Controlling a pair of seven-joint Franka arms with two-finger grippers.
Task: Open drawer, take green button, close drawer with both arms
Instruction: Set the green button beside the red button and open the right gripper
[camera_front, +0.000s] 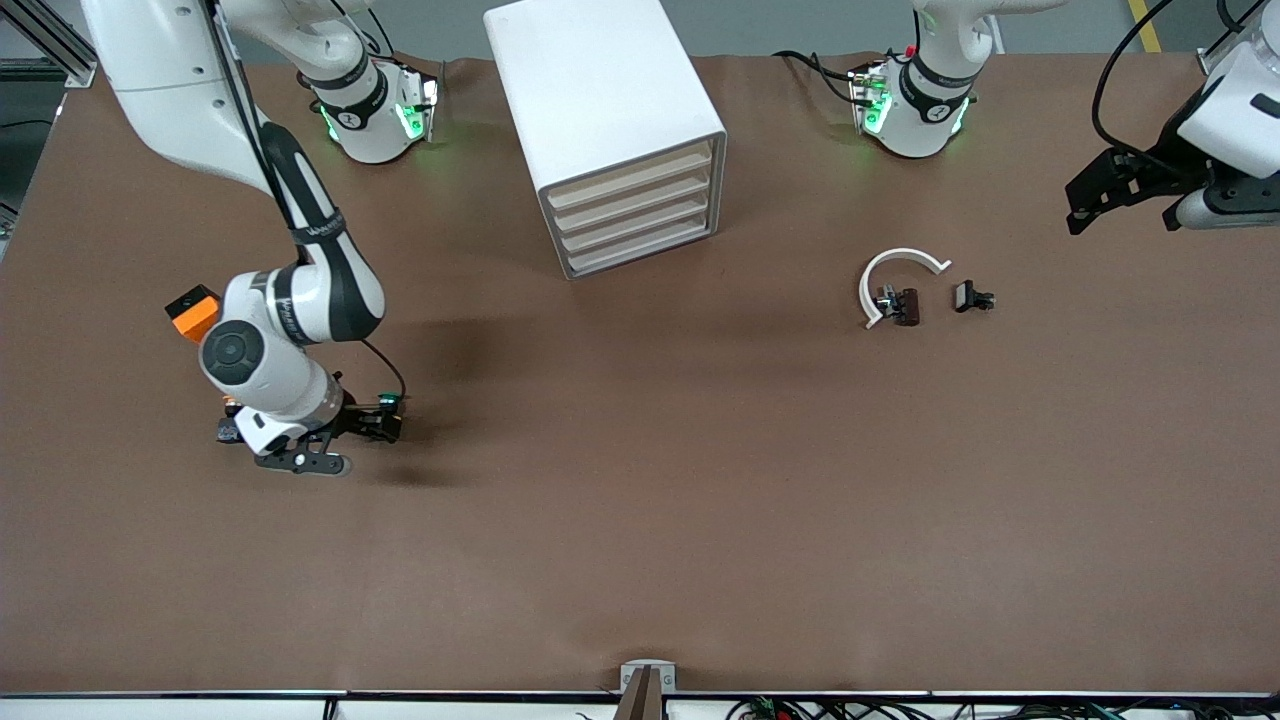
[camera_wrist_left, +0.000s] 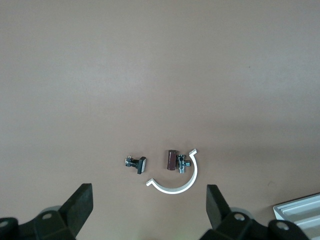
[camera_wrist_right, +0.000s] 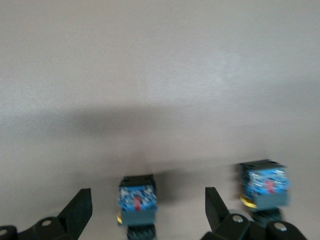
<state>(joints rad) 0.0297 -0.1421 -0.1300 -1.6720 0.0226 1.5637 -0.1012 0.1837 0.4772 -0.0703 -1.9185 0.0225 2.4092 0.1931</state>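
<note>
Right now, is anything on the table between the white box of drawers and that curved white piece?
No. In the front view, only bare brown table lies between the cabinet and the curved white piece.

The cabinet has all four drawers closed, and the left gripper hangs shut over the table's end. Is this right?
Not quite. The left gripper is open: the left wrist view shows its fingers wide apart. The cabinet does have all four drawers closed.

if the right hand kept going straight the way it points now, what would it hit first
Probably the button standing on the table between the open right hand's fingers; a second one sits just outside them. Depth is hard to judge.
</note>
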